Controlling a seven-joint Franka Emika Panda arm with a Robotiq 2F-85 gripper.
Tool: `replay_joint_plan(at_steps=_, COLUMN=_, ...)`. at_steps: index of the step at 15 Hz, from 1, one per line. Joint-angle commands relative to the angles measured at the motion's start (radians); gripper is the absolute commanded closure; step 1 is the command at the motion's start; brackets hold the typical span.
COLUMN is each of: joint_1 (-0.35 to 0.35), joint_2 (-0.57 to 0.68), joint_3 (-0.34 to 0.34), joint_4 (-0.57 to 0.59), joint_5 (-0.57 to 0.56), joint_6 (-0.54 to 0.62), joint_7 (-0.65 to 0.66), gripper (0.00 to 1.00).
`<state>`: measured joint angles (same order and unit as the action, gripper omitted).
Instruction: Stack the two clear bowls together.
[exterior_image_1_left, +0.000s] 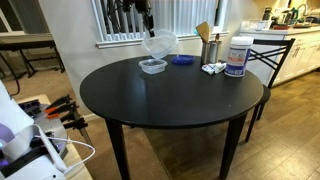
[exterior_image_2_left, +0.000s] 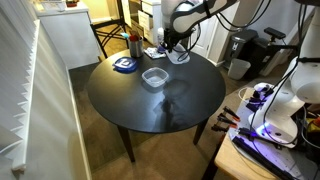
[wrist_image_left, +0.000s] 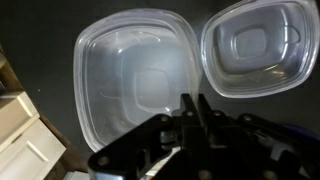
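- Progress: stacking is not complete. The gripper (wrist_image_left: 193, 104) holds one clear rounded-square plastic bowl (exterior_image_1_left: 159, 42) in the air above the round black table (exterior_image_1_left: 180, 105). Alignment, lowering and release appear to remain.
- Jaws: nearly closed, pinching the rim of the raised bowl, judging from the wrist view.
- The other clear rounded-square plastic bowl (exterior_image_1_left: 152, 66) rests on the table, below the raised one and apart from it.
- Appearance: both bowls are transparent, shallow and empty. The raised one is tilted.
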<state>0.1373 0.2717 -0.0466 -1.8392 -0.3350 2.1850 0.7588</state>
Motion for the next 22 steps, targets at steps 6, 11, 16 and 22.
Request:
replay_joint_plan(at_steps=6, joint_1=0.029, joint_2=0.023, joint_3=0.071, joint_4=0.020, joint_5=0.018, joint_6=0.109, joint_7=-0.270, gripper=0.98)
replay_joint_plan(at_steps=11, joint_1=0.048, joint_2=0.122, joint_3=0.078, joint_4=0.092, joint_5=0.093, joint_6=0.162, joint_7=-0.237, gripper=0.98)
replay_joint_plan(at_steps=16, joint_1=0.081, joint_2=0.227, joint_3=0.064, joint_4=0.205, joint_5=0.162, joint_6=0.137, joint_7=-0.191, gripper=0.98)
replay_joint_plan(at_steps=22, joint_1=0.121, joint_2=0.303, joint_3=0.048, joint_4=0.283, joint_5=0.229, joint_6=0.049, joint_7=-0.073, gripper=0.98)
